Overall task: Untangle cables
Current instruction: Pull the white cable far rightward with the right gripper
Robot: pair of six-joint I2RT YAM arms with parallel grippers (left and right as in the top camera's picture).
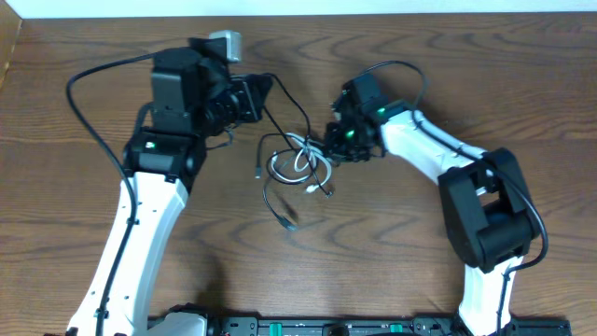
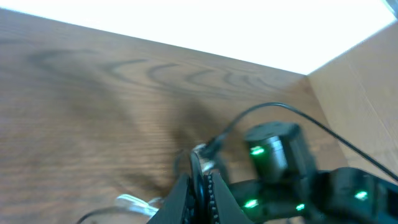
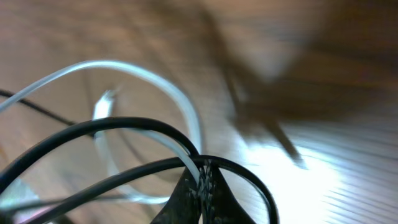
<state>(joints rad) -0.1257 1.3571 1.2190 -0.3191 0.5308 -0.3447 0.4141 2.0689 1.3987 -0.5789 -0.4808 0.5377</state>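
Note:
The black cable (image 1: 268, 191) and the white cable (image 1: 297, 159) lie tangled in small loops at the table's middle. My left gripper (image 1: 264, 101) is to their upper left, shut on a black cable strand that runs down into the tangle. The left wrist view shows its jaws (image 2: 202, 186) closed on the black cable (image 2: 198, 168), with the white cable (image 2: 134, 202) lower left. My right gripper (image 1: 326, 147) is at the tangle's right edge. In the right wrist view its jaws (image 3: 204, 171) are shut where the white cable (image 3: 143, 71) enters them, and the black cable (image 3: 93, 127) loops across the tips.
The wooden table (image 1: 420, 271) fills the view. A black plug end (image 1: 287, 221) lies below the tangle. Thick black arm wires arc behind both arms. A cardboard wall (image 2: 367, 99) stands at the right in the left wrist view.

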